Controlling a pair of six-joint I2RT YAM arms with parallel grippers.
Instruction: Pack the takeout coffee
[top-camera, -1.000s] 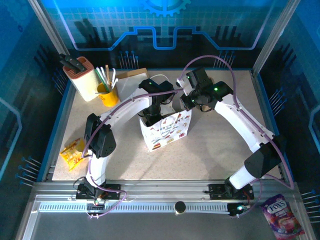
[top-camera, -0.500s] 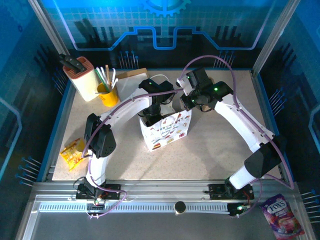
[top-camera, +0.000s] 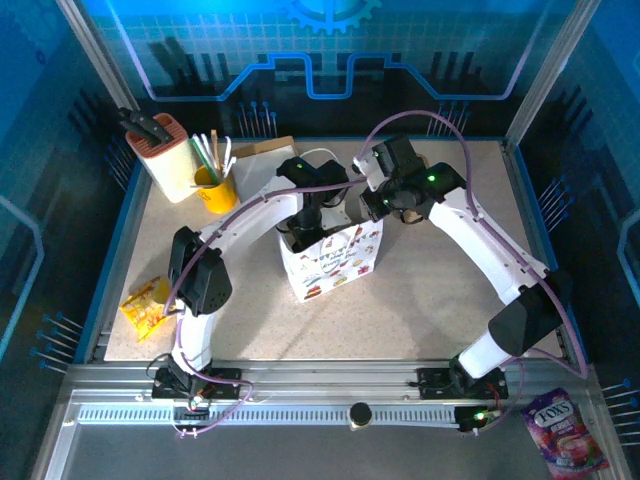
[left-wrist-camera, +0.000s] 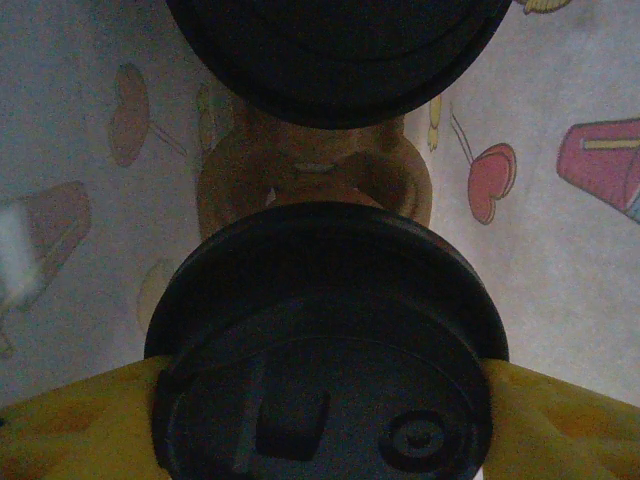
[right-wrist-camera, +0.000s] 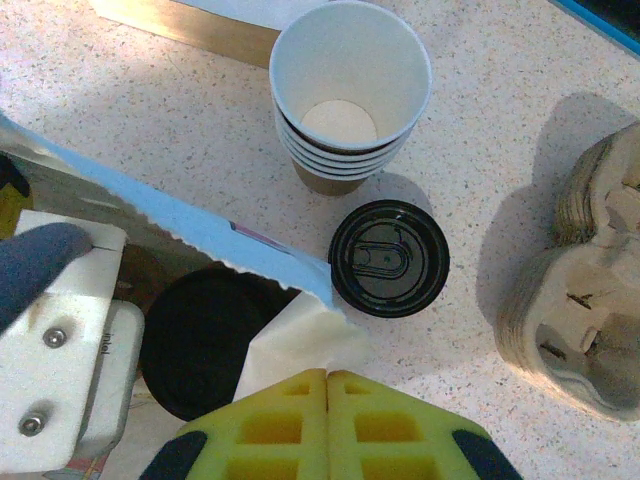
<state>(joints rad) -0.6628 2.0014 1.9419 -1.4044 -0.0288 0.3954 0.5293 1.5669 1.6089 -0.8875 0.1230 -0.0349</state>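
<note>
The white paper bag printed with cartoon sweets and drinks (top-camera: 335, 262) stood open at mid-table, and everything else is placed from it. The left gripper (left-wrist-camera: 325, 372) was down inside the bag. Its yellow pads (left-wrist-camera: 70, 430) pressed against both sides of the round black plastic lid of a takeout coffee cup (left-wrist-camera: 325, 320), so it was grasping that cup. Just beyond it in the bag sat a second black-lidded cup (left-wrist-camera: 340, 50), with brown moulded pulp (left-wrist-camera: 310, 170) showing between the two. The bag's walls showed red hearts or cherries and a pink drink cup, and its front some cursive writing.

The right gripper (right-wrist-camera: 327, 390) was at the bag's far rim, its yellow fingers clenched together on a fold of the white paper. Just behind the bag stood a stack of open tan paper cups with white insides (right-wrist-camera: 350, 90). Beside the stack was a round black lid (right-wrist-camera: 388, 258); whether a cup stood under it I could not tell. A pile of beige pulp carriers (right-wrist-camera: 585, 300) lay to their right.

Far left of the bag stood a knife block with black handles (top-camera: 160, 148) and a yellow holder of straws (top-camera: 215, 188). A yellow snack packet (top-camera: 145, 305) lay to the bag's near left. Off the table, near-right of the bag, lay a purple sweet packet (top-camera: 565, 430) marked "FOX'S".
</note>
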